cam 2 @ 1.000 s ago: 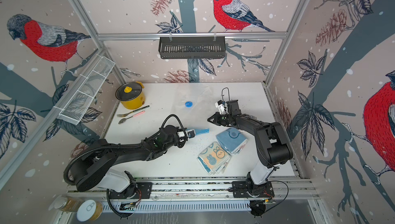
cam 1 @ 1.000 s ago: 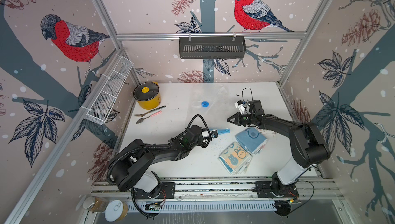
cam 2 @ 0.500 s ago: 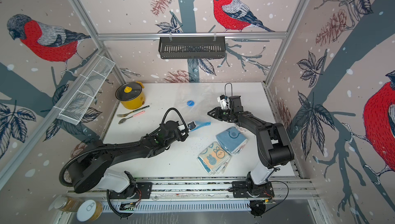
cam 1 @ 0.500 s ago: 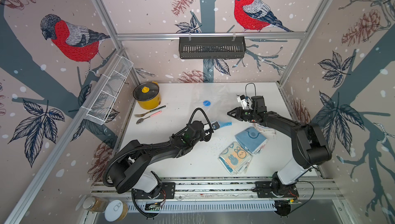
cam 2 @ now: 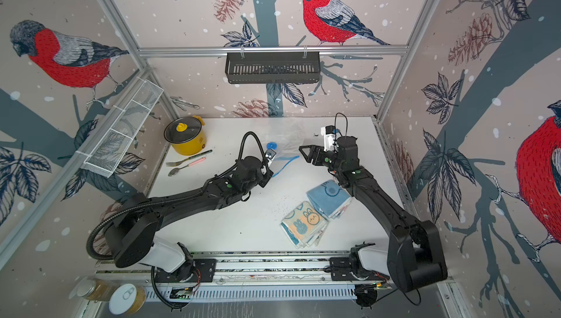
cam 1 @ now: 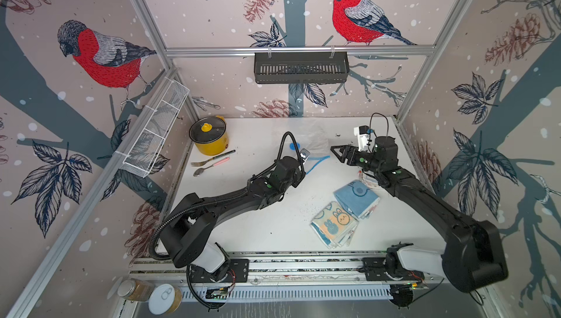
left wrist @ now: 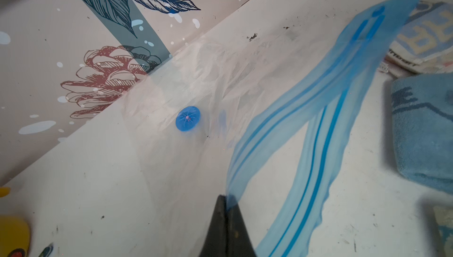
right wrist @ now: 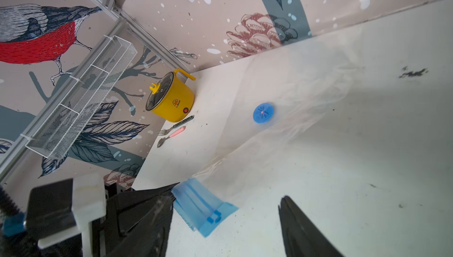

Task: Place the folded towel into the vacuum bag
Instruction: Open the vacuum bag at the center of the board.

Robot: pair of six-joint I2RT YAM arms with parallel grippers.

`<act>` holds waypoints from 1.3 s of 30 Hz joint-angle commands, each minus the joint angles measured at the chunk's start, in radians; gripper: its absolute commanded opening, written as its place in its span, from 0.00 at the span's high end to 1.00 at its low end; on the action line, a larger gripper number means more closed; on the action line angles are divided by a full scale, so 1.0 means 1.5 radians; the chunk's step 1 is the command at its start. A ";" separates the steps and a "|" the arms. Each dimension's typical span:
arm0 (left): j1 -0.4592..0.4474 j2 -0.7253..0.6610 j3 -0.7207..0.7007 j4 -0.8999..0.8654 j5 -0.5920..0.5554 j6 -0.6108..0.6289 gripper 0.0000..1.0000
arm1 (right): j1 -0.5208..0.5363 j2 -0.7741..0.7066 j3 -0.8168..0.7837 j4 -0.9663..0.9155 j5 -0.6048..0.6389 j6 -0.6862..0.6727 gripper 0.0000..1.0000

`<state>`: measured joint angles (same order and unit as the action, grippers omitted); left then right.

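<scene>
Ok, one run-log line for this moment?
left hand: shut on zip strip, lifted | right hand: open, strip end not between jaws | folded towel: on table, outside vacuum bag

Bright, even light, soft shadows; bowed edges, blurred wrist-view foregrounds.

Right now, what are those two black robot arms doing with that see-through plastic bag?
The left gripper is shut on the blue zip strip of the large clear plastic vacuum bag, holding that end up off the white table. The right gripper is open, its jaws empty, near the strip's far end. The folded blue towel and the bunny-patterned towel lie on the table, not yet in the bag.
</scene>
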<state>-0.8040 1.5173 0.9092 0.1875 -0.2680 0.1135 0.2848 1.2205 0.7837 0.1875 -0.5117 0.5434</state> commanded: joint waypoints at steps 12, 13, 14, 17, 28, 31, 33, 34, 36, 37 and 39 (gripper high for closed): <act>0.014 0.009 0.122 -0.087 0.061 -0.150 1.00 | 0.155 0.031 -0.010 0.065 0.217 -0.031 0.22; 0.015 0.007 0.122 -0.087 0.063 -0.151 1.00 | 0.159 0.051 0.000 0.068 0.217 -0.025 0.22; 0.014 0.005 0.122 -0.089 0.063 -0.153 1.00 | 0.163 0.067 0.009 0.072 0.213 -0.023 0.23; 0.015 -0.002 0.119 -0.092 0.058 -0.161 1.00 | 0.180 0.107 0.044 0.060 0.239 -0.023 0.25; 0.000 -0.028 0.100 -0.071 -0.012 -0.162 1.00 | 0.215 0.180 0.104 -0.030 0.412 0.001 0.53; -0.008 -0.030 0.098 -0.068 -0.048 -0.157 1.00 | 0.224 0.182 0.112 -0.035 0.426 -0.008 0.66; -0.008 -0.030 0.093 -0.062 -0.052 -0.155 1.00 | 0.227 0.182 0.117 -0.036 0.427 -0.012 0.74; -0.008 -0.028 0.092 -0.063 -0.054 -0.154 1.00 | 0.229 0.183 0.119 -0.036 0.426 -0.014 0.79; -0.009 -0.023 0.088 -0.065 -0.056 -0.153 0.79 | 0.229 0.184 0.126 -0.038 0.423 -0.016 0.87; -0.009 -0.019 0.085 -0.066 -0.057 -0.153 0.71 | 0.230 0.184 0.128 -0.038 0.421 -0.018 0.90; -0.011 -0.017 0.076 -0.066 -0.047 -0.152 0.56 | 0.230 0.186 0.133 -0.037 0.412 -0.020 0.95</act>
<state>-0.8173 1.4864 1.0351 0.0689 -0.3218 -0.1226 0.6277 1.4948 0.9691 0.1284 0.0998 0.5240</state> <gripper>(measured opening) 0.413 0.058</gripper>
